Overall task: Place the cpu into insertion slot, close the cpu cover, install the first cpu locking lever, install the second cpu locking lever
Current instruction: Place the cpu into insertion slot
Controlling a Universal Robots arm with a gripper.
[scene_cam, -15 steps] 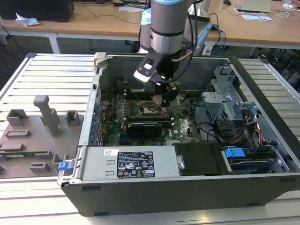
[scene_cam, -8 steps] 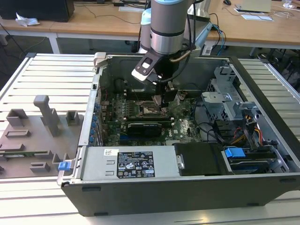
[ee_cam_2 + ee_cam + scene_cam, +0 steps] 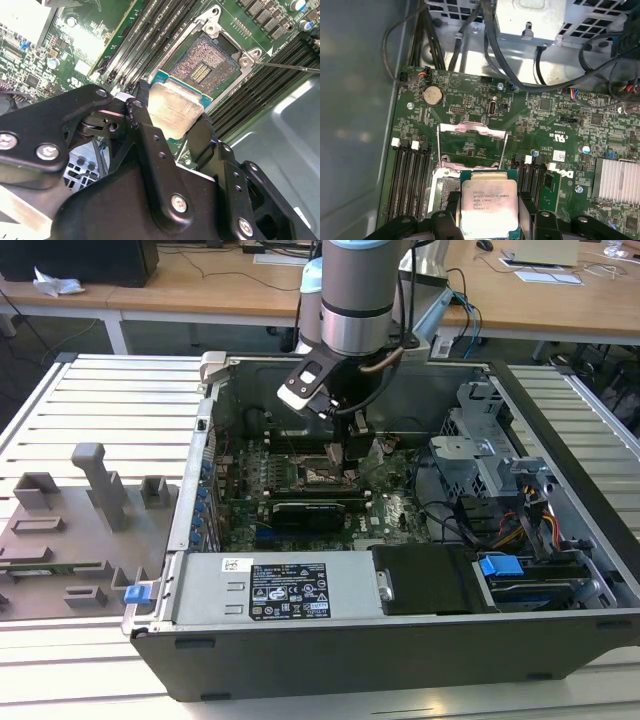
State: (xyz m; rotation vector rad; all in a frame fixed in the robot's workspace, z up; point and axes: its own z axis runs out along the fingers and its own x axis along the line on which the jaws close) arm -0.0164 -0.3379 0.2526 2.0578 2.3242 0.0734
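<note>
The claw (image 3: 490,223) was clenched on two opposite edges of the cpu (image 3: 488,205), holding it close over the bare insertion slot (image 3: 204,64) but not seated in it. The cpu cover (image 3: 470,128) lay swung open beside the slot, inside the computer case (image 3: 400,660).

Open computer case (image 3: 400,665) mid-frame on slatted bench (image 3: 110,390); grey fixture board (image 3: 50,580) at lower left; black expansion card (image 3: 310,511) inside case.

The cpu (image 3: 487,212) has a shiny silver-grey top and a green edge. The claw (image 3: 489,204) is black. The board (image 3: 535,115) is green. The insertion slot (image 3: 202,62) is dark with a silver rim. The table (image 3: 110,400) is pale grey with stripes.
</note>
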